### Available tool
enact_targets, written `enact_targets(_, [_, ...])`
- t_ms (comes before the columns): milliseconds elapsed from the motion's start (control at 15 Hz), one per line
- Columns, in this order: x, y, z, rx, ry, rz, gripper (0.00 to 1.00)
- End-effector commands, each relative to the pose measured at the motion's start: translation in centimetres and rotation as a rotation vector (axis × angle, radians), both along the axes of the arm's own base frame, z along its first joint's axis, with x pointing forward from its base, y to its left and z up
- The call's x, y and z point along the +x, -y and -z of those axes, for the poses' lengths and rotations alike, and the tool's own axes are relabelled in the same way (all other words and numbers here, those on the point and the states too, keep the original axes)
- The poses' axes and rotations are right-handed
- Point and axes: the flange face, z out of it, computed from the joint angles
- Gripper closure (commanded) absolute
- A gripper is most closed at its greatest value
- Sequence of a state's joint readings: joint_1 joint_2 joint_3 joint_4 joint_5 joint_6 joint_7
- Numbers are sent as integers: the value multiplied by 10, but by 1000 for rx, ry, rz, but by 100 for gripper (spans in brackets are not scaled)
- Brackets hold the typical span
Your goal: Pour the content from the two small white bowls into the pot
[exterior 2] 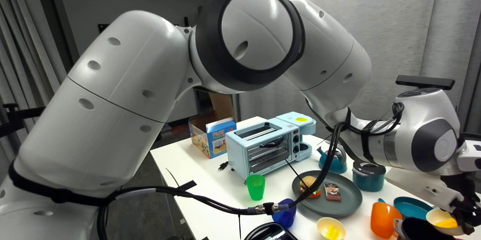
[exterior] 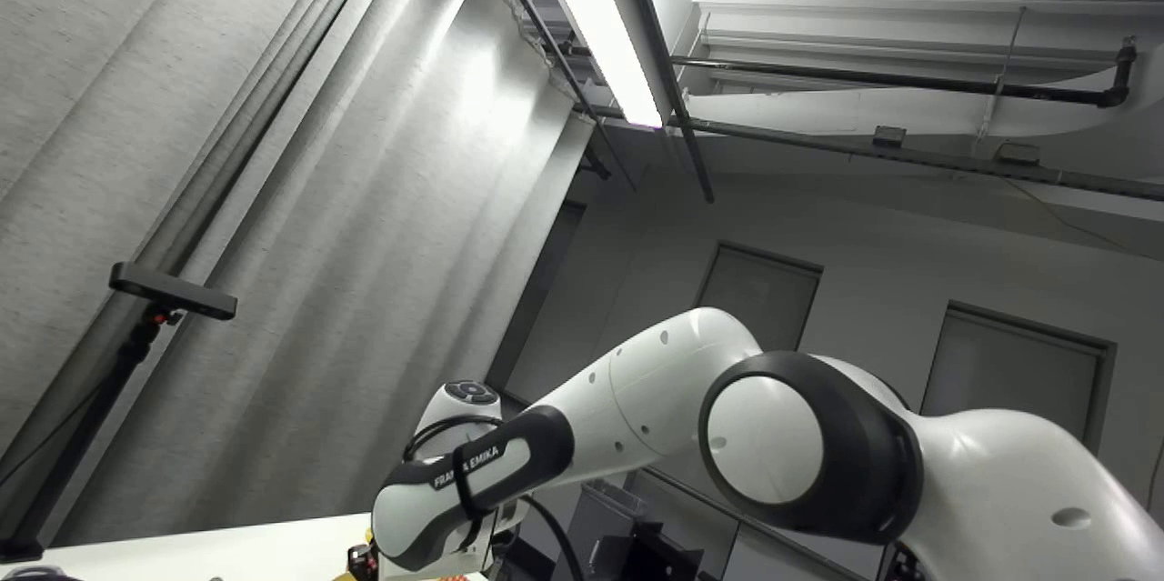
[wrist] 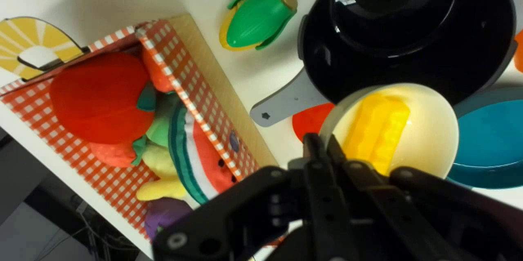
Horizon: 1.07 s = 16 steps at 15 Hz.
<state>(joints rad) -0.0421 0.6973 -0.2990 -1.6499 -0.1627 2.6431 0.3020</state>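
My gripper point(wrist: 325, 144) is shut on the rim of a small white bowl point(wrist: 431, 140), one finger inside and one outside. A yellow piece point(wrist: 374, 130) lies in this bowl. The bowl, open side up, overlaps the edge of the black pot point(wrist: 367, 67) in the wrist view, whose visible inside holds nothing. In an exterior view the held bowl point(exterior 2: 434, 216) is beside and slightly above the pot point(exterior 2: 419, 228), at the gripper point(exterior 2: 464, 219). The second white bowl point(exterior 2: 324, 222), with yellow pieces, stands on the table at the bottom edge.
A checkered box point(wrist: 196, 77) of toy fruit and a toy corn point(wrist: 259, 20) lie near the pot's grey handle point(wrist: 288, 99). A red thing point(wrist: 312, 119) is partly under the bowl. A teal pan point(wrist: 490, 138), orange cup point(exterior 2: 383, 219) and grey plate point(exterior 2: 349, 204) stand nearby.
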Motion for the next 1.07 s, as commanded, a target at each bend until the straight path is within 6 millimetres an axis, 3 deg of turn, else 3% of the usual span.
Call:
enact_targets(0, [4, -6, 6, -91, 33, -22, 99])
enact_targets(467, [-17, 0, 16, -177, 10, -26, 99])
enact_targets(1000, [-34, -42, 10, -289, 106, -178, 99])
